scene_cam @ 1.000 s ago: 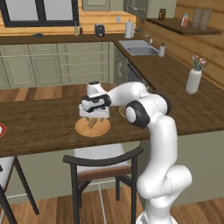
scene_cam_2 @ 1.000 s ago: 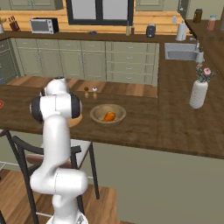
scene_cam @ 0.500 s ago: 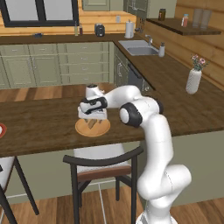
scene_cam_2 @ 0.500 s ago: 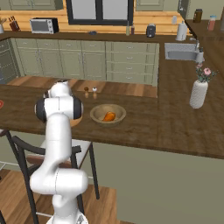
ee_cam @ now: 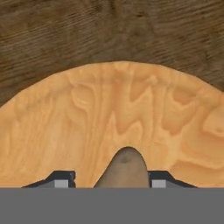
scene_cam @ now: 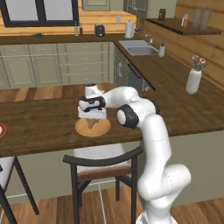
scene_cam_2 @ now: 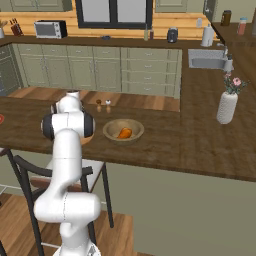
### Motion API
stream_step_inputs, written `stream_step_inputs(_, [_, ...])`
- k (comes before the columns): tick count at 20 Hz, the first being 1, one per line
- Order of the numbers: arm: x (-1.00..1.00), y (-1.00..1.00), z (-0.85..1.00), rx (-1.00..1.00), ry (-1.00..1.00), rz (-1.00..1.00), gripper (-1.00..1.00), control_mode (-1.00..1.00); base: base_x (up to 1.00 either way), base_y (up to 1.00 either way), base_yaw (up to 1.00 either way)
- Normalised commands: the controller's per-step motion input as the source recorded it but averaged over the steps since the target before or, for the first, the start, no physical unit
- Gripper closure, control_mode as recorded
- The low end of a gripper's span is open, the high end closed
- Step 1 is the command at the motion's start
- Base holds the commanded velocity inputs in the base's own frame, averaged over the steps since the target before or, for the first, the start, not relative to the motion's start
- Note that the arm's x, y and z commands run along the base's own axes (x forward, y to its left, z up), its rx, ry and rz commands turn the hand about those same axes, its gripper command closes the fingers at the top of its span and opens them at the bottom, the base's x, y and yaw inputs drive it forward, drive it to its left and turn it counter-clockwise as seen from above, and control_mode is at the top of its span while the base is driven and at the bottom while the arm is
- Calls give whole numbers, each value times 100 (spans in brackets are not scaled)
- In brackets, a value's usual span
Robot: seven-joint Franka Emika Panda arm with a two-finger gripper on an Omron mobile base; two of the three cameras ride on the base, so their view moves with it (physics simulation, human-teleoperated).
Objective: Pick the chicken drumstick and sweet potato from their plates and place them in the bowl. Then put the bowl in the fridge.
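- Hand [ee_cam: 112, 181] down over wooden plate [ee_cam: 118, 118] on desk [scene_cam: 43, 122], fingers flanking sweet potato [ee_cam: 124, 168]; a firm grip cannot be confirmed.
- Chicken drumstick [scene_cam_2: 124, 133] lies in bowl [scene_cam_2: 123, 131].

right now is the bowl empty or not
Not empty: the bowl holds the orange drumstick, seen in the right base view.

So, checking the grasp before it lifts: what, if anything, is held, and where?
The gripper brackets the sweet potato across its sides on the wooden plate; firm hold cannot be told.
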Motion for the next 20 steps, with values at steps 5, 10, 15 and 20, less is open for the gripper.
stream_step_inputs(5, [-21, -53, 9, 7, 0, -2, 100, -100, 0, 0, 0])
stream_step_inputs(10, [-37, -72, 90, 9, 0, 0, 100, -100, 0, 0, 0])
stream_step_inputs(15, [-44, -94, 82, 1, -5, 0, 100, -100, 0, 0, 0])
stream_step_inputs(20, [-11, -100, 21, -2, -7, 0, 100, -100, 0, 0, 0])
